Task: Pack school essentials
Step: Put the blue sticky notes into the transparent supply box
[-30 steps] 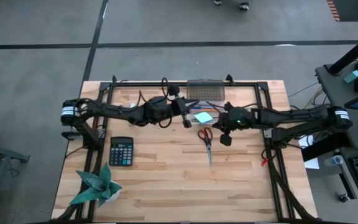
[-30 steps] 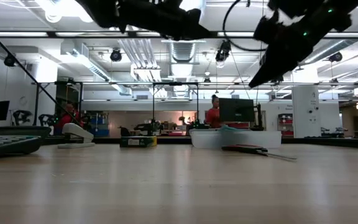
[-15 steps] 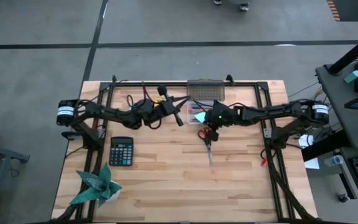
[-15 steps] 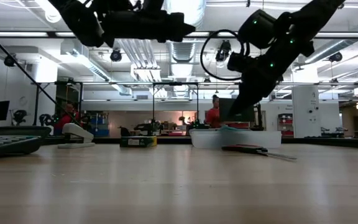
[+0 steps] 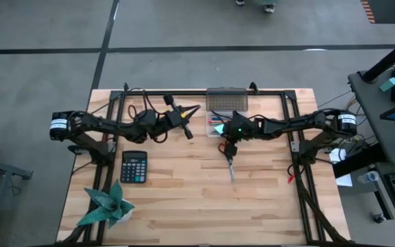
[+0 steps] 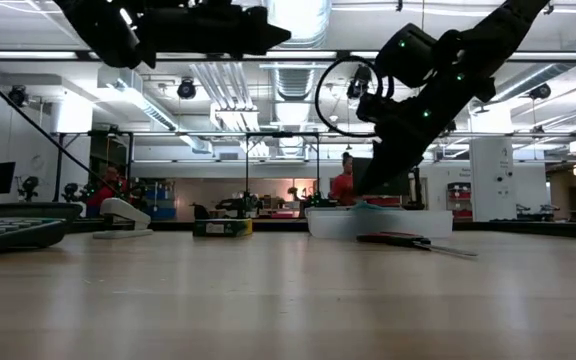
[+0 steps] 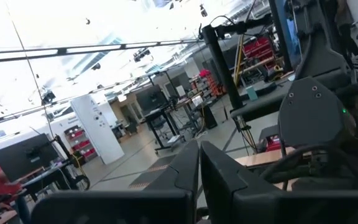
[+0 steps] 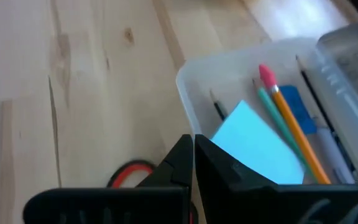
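Observation:
A clear plastic box (image 5: 218, 125) stands on the table's far half. It holds a light-blue note pad (image 8: 257, 148), pencils (image 8: 291, 127) and a blue eraser (image 8: 298, 107). The red-handled scissors (image 5: 228, 159) lie flat just near of the box, handles (image 8: 129, 172) toward it. My right gripper (image 5: 228, 145) (image 8: 192, 155) is shut and hangs above the handles and the box's near wall, touching nothing (image 6: 366, 186). My left gripper (image 5: 192, 110) (image 7: 199, 165) is shut, raised high left of the box (image 6: 280, 36). A yellow-green crayon box (image 6: 221, 227) lies farther back.
A black calculator (image 5: 134, 167) lies left of centre, and a green potted plant (image 5: 105, 206) sits at the near-left corner. The box's grey lid (image 5: 228, 101) lies beyond the box. A white stapler-like thing (image 6: 120, 214) rests at the far left. Bare wood spreads across the near half.
My right gripper has come down and moved toward the table's left, from high beside the scissors to just above their handles and the box's near wall. My left arm has drawn back from over the box toward the table's left, its fingers tipping upward.

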Action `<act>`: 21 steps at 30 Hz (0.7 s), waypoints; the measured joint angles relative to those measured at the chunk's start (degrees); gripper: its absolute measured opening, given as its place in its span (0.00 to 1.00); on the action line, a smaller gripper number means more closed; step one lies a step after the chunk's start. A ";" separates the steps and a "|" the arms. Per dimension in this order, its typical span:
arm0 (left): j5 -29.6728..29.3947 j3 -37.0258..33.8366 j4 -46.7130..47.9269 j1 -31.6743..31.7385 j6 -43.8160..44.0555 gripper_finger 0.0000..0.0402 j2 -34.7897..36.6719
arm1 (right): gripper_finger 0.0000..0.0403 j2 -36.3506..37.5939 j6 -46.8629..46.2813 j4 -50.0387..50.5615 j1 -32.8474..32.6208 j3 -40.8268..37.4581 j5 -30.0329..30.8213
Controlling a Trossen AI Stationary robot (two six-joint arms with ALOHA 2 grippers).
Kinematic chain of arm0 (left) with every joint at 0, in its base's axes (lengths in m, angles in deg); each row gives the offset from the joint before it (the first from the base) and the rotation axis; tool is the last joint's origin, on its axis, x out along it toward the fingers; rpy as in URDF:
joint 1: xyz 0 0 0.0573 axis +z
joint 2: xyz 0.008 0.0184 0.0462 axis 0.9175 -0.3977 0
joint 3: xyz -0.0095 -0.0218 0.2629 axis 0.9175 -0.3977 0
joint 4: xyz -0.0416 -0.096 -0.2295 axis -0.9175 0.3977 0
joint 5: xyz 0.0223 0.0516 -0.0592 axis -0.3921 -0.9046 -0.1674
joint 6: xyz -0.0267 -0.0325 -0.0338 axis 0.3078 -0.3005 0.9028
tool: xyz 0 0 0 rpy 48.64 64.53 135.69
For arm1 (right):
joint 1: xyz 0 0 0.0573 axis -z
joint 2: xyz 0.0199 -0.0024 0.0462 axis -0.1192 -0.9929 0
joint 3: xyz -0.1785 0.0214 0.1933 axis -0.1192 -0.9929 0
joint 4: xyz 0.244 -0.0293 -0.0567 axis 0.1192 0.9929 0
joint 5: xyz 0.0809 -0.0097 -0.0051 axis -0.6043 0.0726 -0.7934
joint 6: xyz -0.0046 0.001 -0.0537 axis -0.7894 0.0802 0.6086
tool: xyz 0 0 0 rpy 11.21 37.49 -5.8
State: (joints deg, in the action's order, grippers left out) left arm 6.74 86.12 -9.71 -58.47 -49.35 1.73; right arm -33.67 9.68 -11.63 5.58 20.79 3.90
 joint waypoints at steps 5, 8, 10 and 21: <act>0.00 -1.54 -0.09 -0.01 -0.01 0.00 1.97 | 0.02 0.38 0.42 -1.49 0.02 -0.02 1.51; 0.00 -1.89 -0.05 0.01 -0.02 0.00 2.56 | 0.02 0.05 0.44 -1.03 0.11 -0.04 1.45; 0.00 -1.88 -0.05 0.01 -0.01 0.00 2.59 | 0.02 -0.38 0.44 -0.54 0.11 -0.04 1.42; 0.00 -1.88 -0.02 0.01 -0.02 0.00 2.59 | 0.02 -1.14 0.42 -1.26 0.26 -0.13 1.49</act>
State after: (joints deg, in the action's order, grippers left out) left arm 6.74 84.24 -9.72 -58.47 -49.37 4.32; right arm -34.81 10.10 -12.89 5.84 20.66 5.39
